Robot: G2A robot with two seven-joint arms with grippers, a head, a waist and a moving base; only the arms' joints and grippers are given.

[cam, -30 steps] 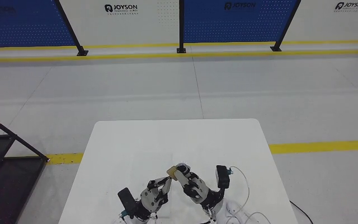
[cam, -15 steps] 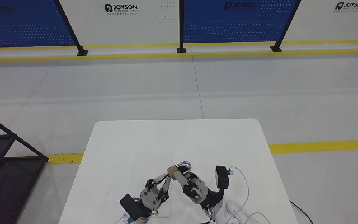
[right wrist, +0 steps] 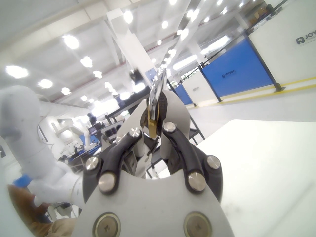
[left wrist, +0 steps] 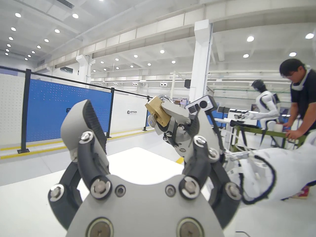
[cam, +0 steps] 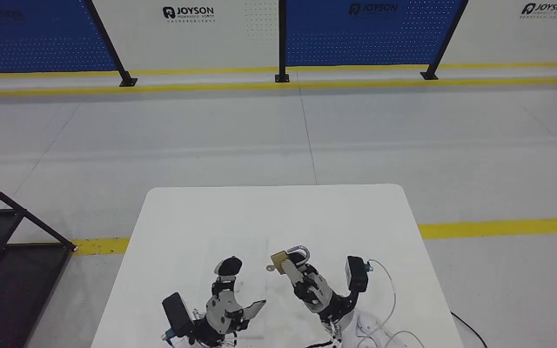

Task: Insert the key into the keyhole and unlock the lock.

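Above the near middle of the white table (cam: 261, 217), the brass lock (cam: 280, 258) is held off the surface by the right gripper (cam: 288, 264). Its jaws are closed tight on the two flat sides of the lock's body. In the right wrist view the lock (right wrist: 151, 125) is seen edge-on between the gripper's (right wrist: 153, 114) white fingers (right wrist: 174, 109), with the silver shackle (right wrist: 158, 85) rising beyond the tips. From above, the shackle (cam: 298, 253) points toward 2 o'clock from the body. A small grey bit (cam: 270, 267) sticks out of the body toward 8 o'clock; whether it is the key cannot be told.

The left gripper (cam: 242, 285) sits at about 8 o'clock from the lock, near it but apart from it. Its jaws are spread wide and hold nothing. One finger (cam: 228, 264) points toward 12 o'clock and the other (cam: 254, 307) lies toward 2 o'clock. In the left wrist view this gripper (left wrist: 142, 129) shows its ribbed pads (left wrist: 95, 124) bare, and the lock (left wrist: 158, 110) appears beyond them in the right gripper (left wrist: 164, 114).

Loose white cables (cam: 383, 324) trail over the table at 5 o'clock from the lock.
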